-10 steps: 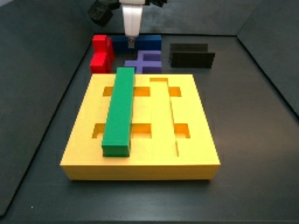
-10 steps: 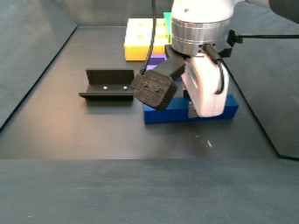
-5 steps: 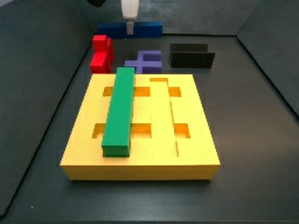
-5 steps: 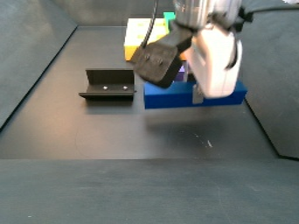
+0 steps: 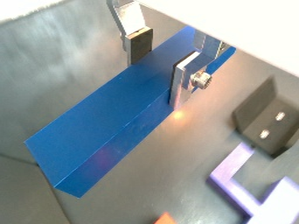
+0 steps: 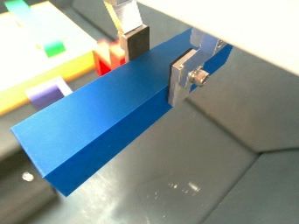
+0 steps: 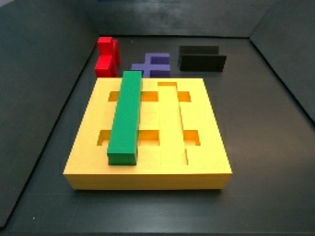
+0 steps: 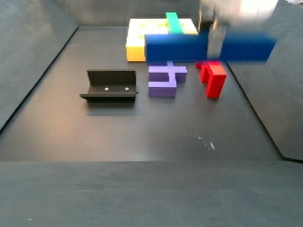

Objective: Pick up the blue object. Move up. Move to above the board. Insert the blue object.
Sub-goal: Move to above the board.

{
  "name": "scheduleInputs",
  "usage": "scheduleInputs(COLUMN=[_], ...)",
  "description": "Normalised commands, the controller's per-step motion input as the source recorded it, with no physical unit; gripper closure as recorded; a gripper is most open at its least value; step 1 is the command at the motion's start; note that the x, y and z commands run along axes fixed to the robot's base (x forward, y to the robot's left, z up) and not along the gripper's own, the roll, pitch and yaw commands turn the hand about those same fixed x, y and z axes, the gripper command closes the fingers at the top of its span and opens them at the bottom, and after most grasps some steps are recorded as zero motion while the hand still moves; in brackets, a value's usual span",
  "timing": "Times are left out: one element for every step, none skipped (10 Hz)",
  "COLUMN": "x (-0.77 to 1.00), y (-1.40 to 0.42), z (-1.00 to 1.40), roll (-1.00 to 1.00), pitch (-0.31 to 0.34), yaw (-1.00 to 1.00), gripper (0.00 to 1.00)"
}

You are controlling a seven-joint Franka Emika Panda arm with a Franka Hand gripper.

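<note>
- The blue object [image 5: 122,122], a long dark blue bar, hung level in the air, well clear of the floor [image 8: 142,133], as a side view showed [image 8: 211,47].
- The gripper [image 5: 158,54] had its fingers [image 5: 187,77] clamped across the bar's narrow width, one silver plate on each long face; a side view showed the grip near the middle of the bar [image 6: 117,122].
- In a side view the arm was blurred, and only a pale column [image 8: 219,18] rose from the bar.
- The yellow board [image 7: 87,147] lay flat with the green bar [image 7: 127,115] already seated in one lengthwise groove; the neighbouring groove [image 7: 179,115] stood free.
- The red block [image 8: 213,78], the purple notched block [image 8: 167,78] and the dark fixture [image 8: 109,86] rested on the floor, untouched.
- To my eye, the pick-up was done and the lift looked about complete.
- Carrying the bar over the board and inserting it remained; the bar seemed short of the board, though the side view left the depth unclear.
- For the insertion, I judged the bar would need lining up with the free groove.
</note>
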Motion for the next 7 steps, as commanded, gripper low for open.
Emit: scheduleInputs(x=[0.00, 0.01, 0.03, 0.03, 0.02, 0.21, 0.21], y=[0.00, 0.00, 0.00, 0.00, 0.00, -1.40, -1.40], z=[1.40, 1.00, 0.77, 0.42, 0.22, 0.17, 0.16], roll=[0.00, 0.01, 0.01, 0.01, 0.01, 0.00, 0.01], pitch=[0.070, 0.065, 0.068, 0.083, 0.072, 0.011, 0.013], yaw=[0.00, 0.00, 0.00, 0.00, 0.00, 1.00, 1.00], gripper=[1.00, 1.00, 1.00, 1.00, 1.00, 1.00, 1.00])
